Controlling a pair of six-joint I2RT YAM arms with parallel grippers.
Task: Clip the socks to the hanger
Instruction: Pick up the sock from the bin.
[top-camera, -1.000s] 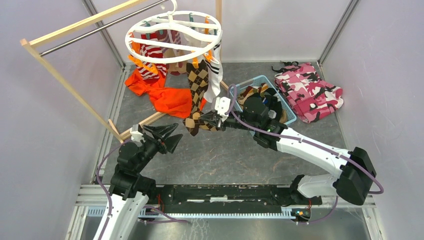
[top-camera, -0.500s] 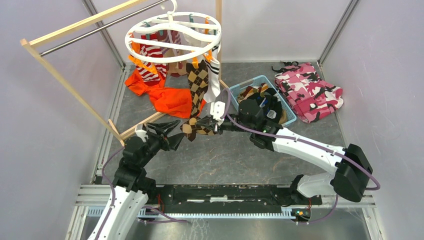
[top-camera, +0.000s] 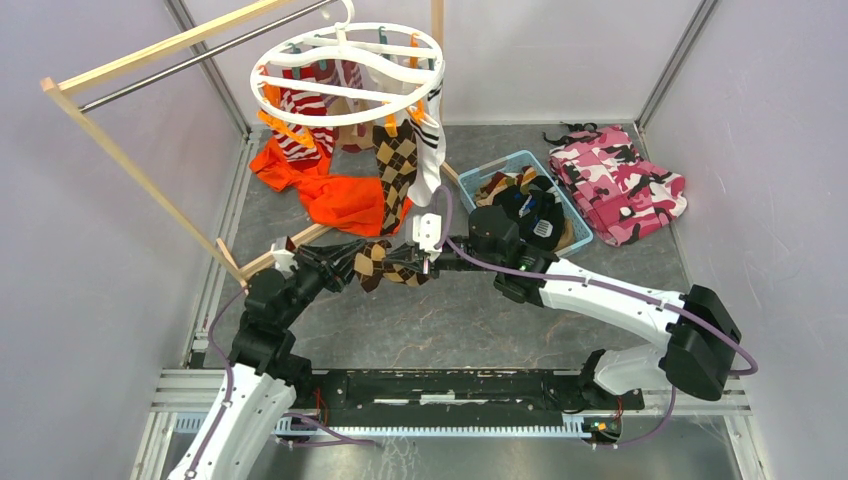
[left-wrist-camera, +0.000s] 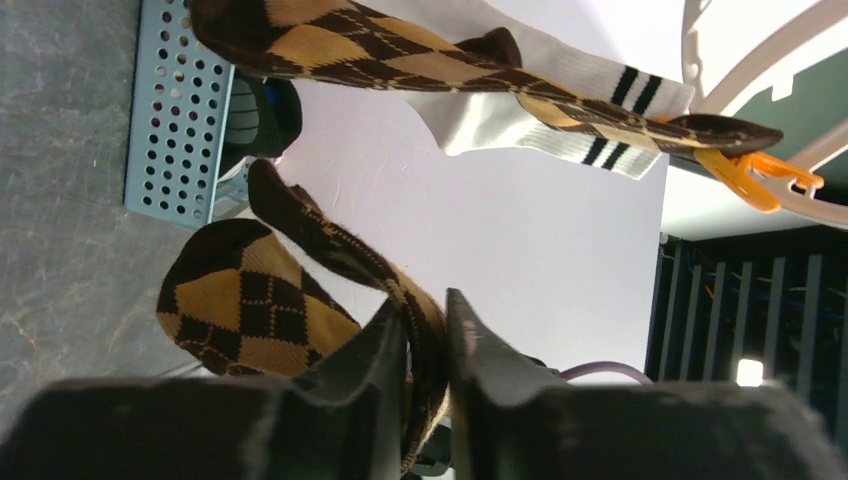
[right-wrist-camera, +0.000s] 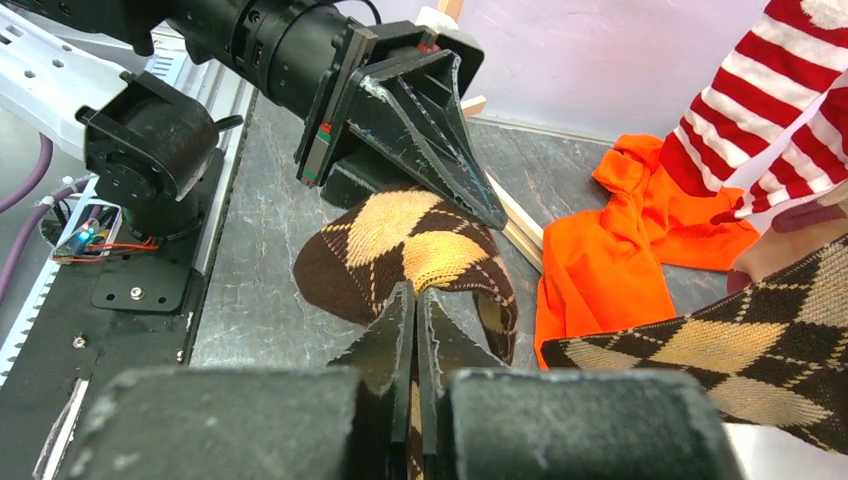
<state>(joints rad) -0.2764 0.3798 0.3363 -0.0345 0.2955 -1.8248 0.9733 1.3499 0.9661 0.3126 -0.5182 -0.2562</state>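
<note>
I have the loose argyle sock (top-camera: 385, 262) strung between both arms, well above the counter (top-camera: 450, 320) and just in front of the hanger (top-camera: 330, 120). The right claw (right-wrist-camera: 415, 292) is clamped tight on one end. In its wrist view the fabric is pinched flat between the fingers, and the diamond pattern bulges out beyond the tips. The left claw (left-wrist-camera: 425, 300) is pinched on the other end, with a band of the knit running down between its two fingers, so I count that as a grip and not a near miss.

The matching argyle sock (top-camera: 398, 160) hangs from the near rim beside the white striped sock (top-camera: 430, 150). The red-and-white sock (top-camera: 300, 125) hangs further left. More socks wait in the blue basket (top-camera: 500, 162).

As I read it, this step is a handover of the sock from the right claw to the left. To do it well I want the fabric taut but not stretched between the claws, so that a short, flat edge stands clear of both sets of fingers. I would let go with the right claw, then lift the sock, keeping that edge level, and aim for the orange clips (top-camera: 283, 128) on the left side of the ring. I cannot tell from here which clips are free. The ring swings on its hook, so I would approach slowly and avoid pushing the socks already hung.
</note>
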